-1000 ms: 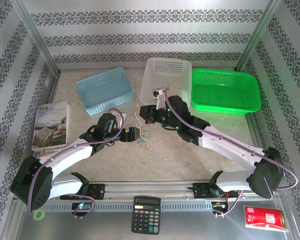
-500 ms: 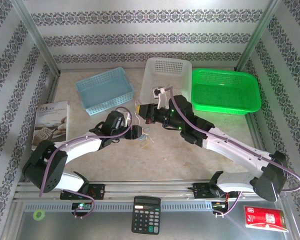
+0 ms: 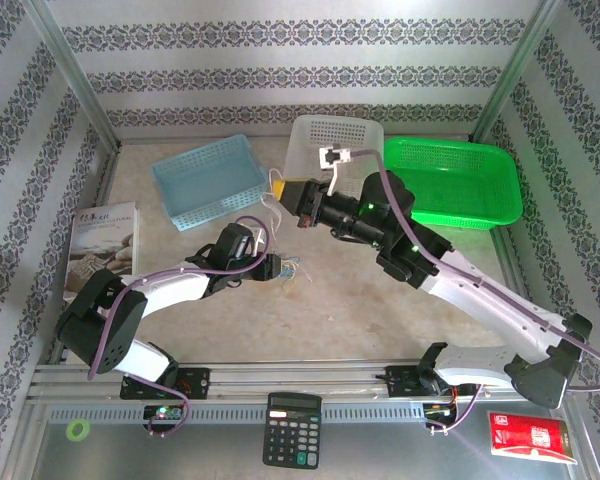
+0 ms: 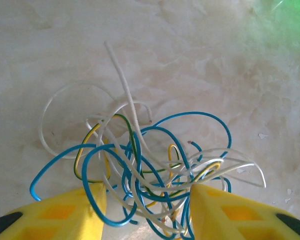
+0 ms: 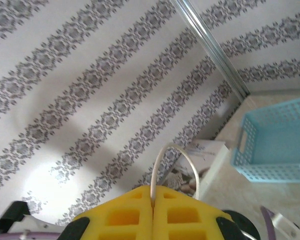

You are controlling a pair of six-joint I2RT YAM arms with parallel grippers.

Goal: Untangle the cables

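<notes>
Cables (image 4: 145, 165): a loose knot of thin blue, yellow and white wires is being kept on the table (image 3: 360, 300), near its middle and well apart from the baskets behind it.

White wire (image 5: 172, 146): one strand is being held up off the table as a small loop; it seems to run down toward the knot (too thin in the top view to be sure).

Left claw (image 4: 147, 200): it is being held partly open, low over the table, with its yellow fingers (image 4: 80, 212) set either side of the knot. Several loops are lying between them and a blue loop is touching one finger, but nothing is being squeezed tight.

Right claw (image 5: 153, 195): it is being kept fully closed, pinching the white wire between its tips, raised above the table in front of the white basket (image 3: 355, 135).

Step in hand: judged to be the drawing out of one strand while the rest is being pinned down.

Next move: the upward pull with the right claw, already under way, is likely being carried on to bring the white strand clear of the knot, followed by an opening of that claw to let the strand go.
</notes>
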